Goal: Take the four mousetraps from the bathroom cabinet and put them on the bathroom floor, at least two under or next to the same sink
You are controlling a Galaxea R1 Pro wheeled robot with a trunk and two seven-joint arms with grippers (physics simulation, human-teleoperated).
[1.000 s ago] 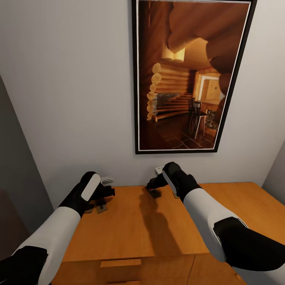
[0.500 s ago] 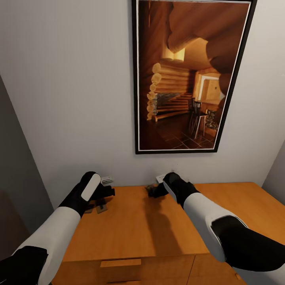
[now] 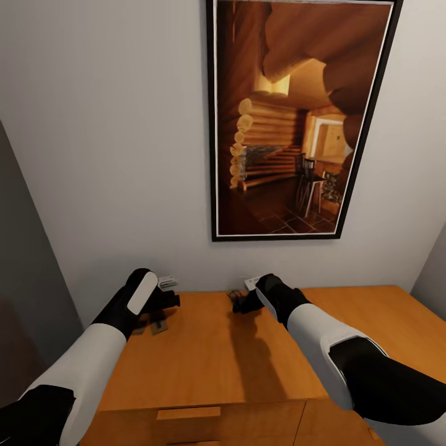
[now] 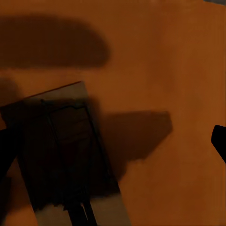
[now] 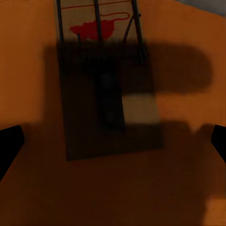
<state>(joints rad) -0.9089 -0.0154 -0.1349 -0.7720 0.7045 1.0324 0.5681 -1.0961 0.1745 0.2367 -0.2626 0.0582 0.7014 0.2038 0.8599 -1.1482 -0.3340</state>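
Right wrist view was taken up by the open right gripper [image 5: 113, 139], its two dark fingertips [image 5: 9, 141] set wide at either edge, with a mousetrap [image 5: 106, 80] lying flat on the orange-brown wood between and just beyond them, its red spot at the far end and most of the board in the gripper's shadow. No contact with the board was seen. In the left wrist view the left gripper [image 4: 110, 150] was likewise spread, one dark fingertip [image 4: 219, 141] at the edge, and a second mousetrap [image 4: 70, 155] lay on the wood beneath it, possibly touched by the nearer finger, though the shadow made that hard to judge. Seen from the head camera, both arms were reached to the back of the cabinet [image 3: 204, 365] top, close to the wall under a framed picture [image 3: 297, 118]; small dark shapes by the left gripper were taken to be traps. The step in hand was judged to be the pick-up; each gripper would need lowering and closing on its board. The drawers appeared shut, their contents hidden.
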